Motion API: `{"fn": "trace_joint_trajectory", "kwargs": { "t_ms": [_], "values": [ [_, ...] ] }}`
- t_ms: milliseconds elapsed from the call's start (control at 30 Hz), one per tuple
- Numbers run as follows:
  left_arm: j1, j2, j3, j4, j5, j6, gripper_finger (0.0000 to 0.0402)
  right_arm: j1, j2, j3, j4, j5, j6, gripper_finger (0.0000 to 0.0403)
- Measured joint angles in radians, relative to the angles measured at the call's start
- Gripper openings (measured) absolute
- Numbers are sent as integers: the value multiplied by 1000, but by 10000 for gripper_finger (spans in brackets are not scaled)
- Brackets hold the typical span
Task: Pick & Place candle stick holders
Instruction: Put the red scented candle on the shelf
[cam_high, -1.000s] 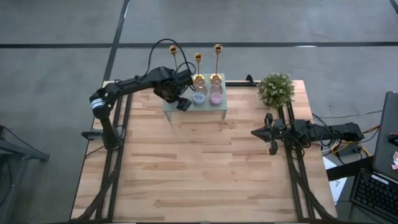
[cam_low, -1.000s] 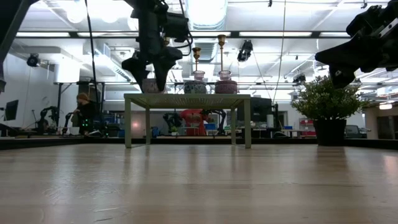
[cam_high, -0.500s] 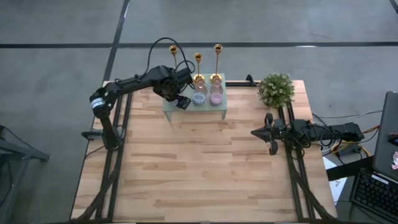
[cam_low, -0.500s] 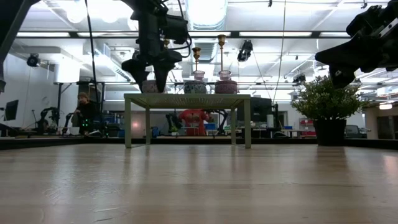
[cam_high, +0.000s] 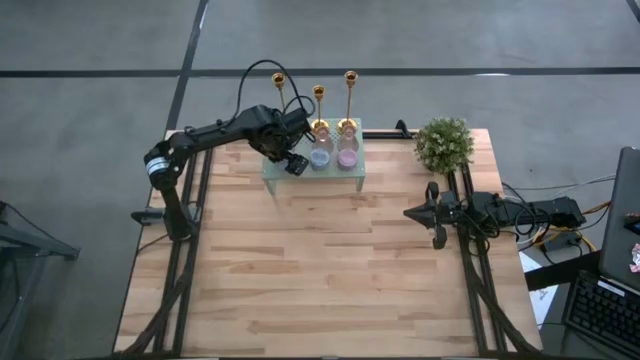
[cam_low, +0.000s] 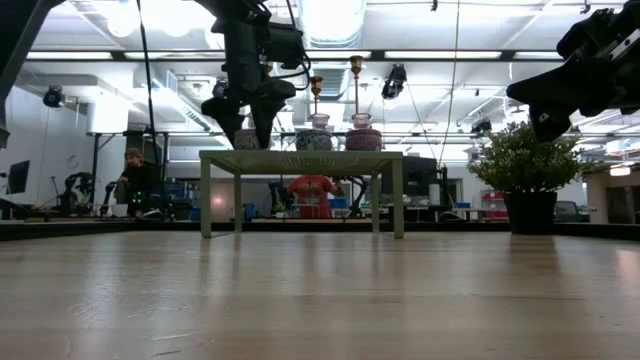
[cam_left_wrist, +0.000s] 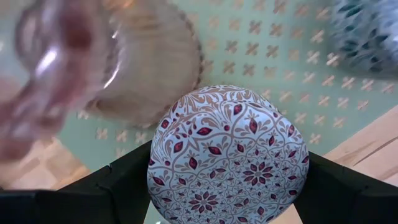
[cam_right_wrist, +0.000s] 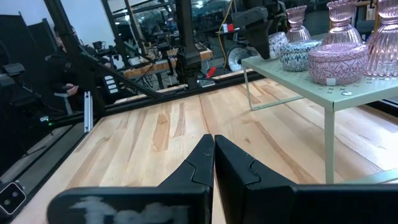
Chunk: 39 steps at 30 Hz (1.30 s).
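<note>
The right gripper (cam_right_wrist: 213, 140) waits well above the wooden table (cam_high: 320, 270) near its right edge, its fingers pressed together on nothing. Farther back, the left gripper (cam_low: 249, 128) has sunk a little over the last second and edged along the small green table (cam_low: 300, 155). Its spread fingers now reach down on either side of a round white jar with a red pattern (cam_left_wrist: 227, 155). They flank the jar closely, but I cannot tell that they are pressing on it, so I take the gripper as released. That suggests the arm is lining up on the jar, or on something just behind it, and no candle stick holder has been picked yet. The three candle stick holders (cam_high: 318, 95) stand upright in a row along the far edge of the green table, behind the jars. They are shiny gold with thin stems and small top cups, and of unequal height. The leftmost rises just beyond the left arm, which hides its base.
</note>
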<state>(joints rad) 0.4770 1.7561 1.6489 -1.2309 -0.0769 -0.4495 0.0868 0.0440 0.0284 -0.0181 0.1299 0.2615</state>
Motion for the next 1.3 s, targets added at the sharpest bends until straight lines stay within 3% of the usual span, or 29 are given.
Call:
{"fn": "trace_joint_trajectory", "kwargs": {
  "t_ms": [500, 833, 1300],
  "values": [
    [1, 0, 0, 23, 6, 4, 313, 0, 0, 0, 0, 0, 0, 8],
    [1, 0, 0, 20, 1, 7, 358, 0, 0, 0, 0, 0, 0, 8],
    [-4, -6, 17, -9, -21, 19, 362, 0, 0, 0, 0, 0, 0, 8]
  ]
}}
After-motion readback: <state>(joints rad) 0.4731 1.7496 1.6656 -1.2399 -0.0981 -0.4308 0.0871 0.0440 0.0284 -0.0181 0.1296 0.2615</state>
